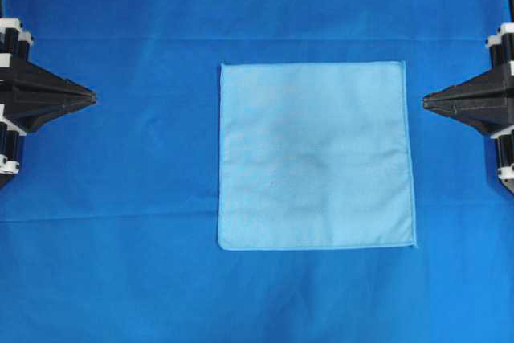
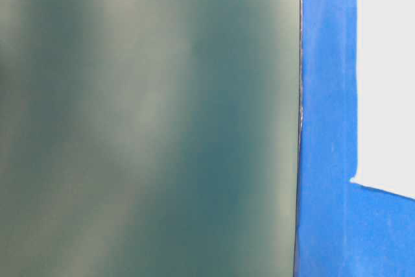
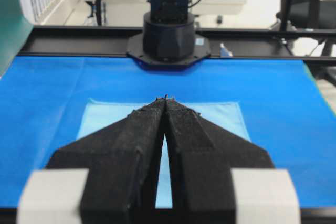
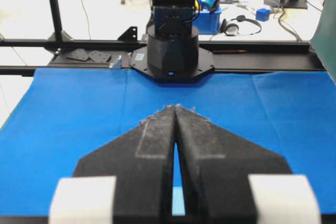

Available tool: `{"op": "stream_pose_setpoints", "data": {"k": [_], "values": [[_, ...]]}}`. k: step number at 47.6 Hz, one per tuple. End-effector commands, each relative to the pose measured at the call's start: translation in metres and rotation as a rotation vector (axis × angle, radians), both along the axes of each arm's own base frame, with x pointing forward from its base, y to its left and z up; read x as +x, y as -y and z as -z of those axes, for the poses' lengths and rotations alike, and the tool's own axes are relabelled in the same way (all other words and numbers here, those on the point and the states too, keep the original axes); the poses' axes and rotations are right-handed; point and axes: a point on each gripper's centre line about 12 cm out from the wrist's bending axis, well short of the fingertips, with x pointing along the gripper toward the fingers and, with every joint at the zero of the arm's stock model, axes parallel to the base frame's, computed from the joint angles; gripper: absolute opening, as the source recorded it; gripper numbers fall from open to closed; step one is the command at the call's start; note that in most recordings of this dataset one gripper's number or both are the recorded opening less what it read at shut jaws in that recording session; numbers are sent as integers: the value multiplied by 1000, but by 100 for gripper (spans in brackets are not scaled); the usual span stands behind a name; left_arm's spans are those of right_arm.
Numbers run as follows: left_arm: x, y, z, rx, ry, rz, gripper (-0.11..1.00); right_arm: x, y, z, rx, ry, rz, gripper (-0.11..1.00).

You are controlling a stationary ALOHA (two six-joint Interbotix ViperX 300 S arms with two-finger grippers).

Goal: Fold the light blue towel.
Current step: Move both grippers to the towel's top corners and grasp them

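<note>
**Grippers closed, towel flat and untouched**

Both grippers, left [image 1: 92, 98] and right [image 1: 426, 100], have their fingertips pressed together and hold nothing. Between them the light blue towel [image 1: 315, 154] lies spread out on the dark blue sheet [image 1: 120, 263], nearer the right gripper, well apart from the left. No fold is made yet. One risk, as I judge it: a pinch could catch the sheet under the towel's edge and lift both.

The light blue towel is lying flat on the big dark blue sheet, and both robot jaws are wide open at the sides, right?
Not quite. The light blue towel does lie flat on the dark blue sheet, but the jaws are shut, not wide open. The overhead view shows the left gripper and right gripper each closed to a point, both off the towel.
</note>
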Motion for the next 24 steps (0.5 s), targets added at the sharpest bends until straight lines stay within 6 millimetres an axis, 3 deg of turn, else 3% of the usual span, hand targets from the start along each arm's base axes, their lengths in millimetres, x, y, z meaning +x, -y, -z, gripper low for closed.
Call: {"op": "stream_pose_setpoints", "data": {"k": [1, 10, 24], "values": [[9, -1, -4, -16, -11, -5, 0, 3, 2, -8, 10, 15, 7, 0], [23, -13, 2, -16, -53, -61, 0, 10, 21, -2, 54, -129, 101, 0], [55, -36, 35, -46, -212, -146, 0, 16, 60, 37, 143, -378, 278, 0]]}}
